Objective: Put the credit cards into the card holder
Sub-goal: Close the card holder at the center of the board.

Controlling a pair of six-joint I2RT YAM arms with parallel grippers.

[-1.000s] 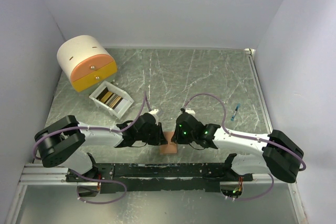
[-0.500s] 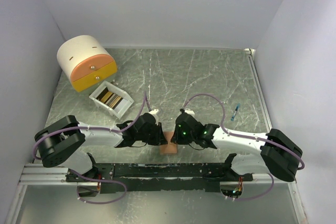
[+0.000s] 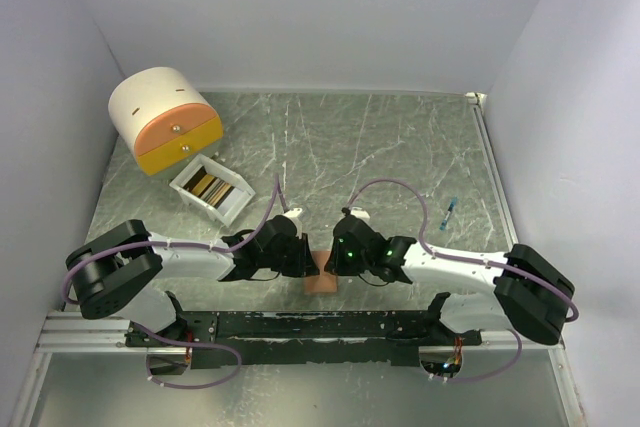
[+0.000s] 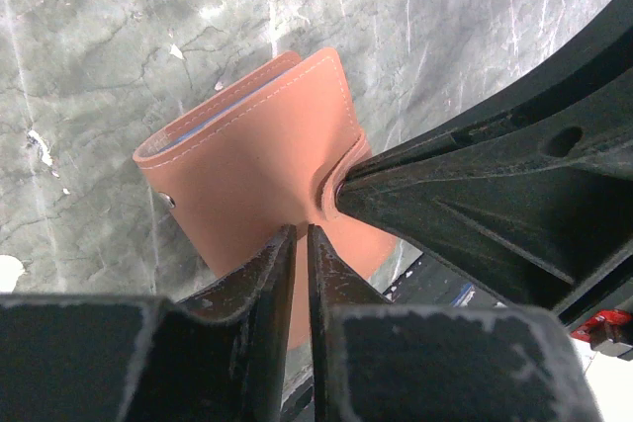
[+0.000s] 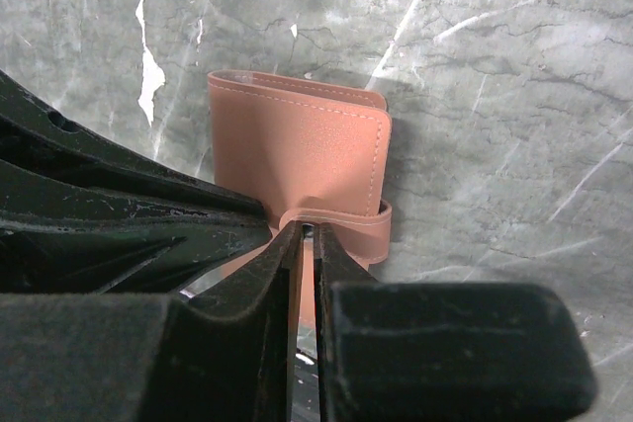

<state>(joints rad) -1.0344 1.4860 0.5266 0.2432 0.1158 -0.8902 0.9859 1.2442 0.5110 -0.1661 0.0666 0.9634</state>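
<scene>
The salmon-brown card holder (image 3: 321, 284) stands folded on the table's near edge, between my two grippers. My left gripper (image 3: 306, 265) is shut on its lower edge (image 4: 257, 145), and salmon leather shows between the fingers (image 4: 277, 264). My right gripper (image 3: 336, 263) is shut on the holder's strap (image 5: 346, 219), pinched right at the fingertips (image 5: 292, 244). A pale blue lining shows along the holder's top edge in the left wrist view. The credit cards (image 3: 207, 185) stand on edge in a white box at the left, showing yellow, tan and dark stripes.
The small white open box (image 3: 186, 190) sits left of centre. Behind it stands a round cream-and-orange drawer unit (image 3: 165, 119). A small blue pen-like object (image 3: 450, 211) lies at the right. The black base rail (image 3: 320, 325) runs just in front of the holder.
The right arm's rear joint has crept slightly to the left. Both grippers and the card holder stay where they were.
</scene>
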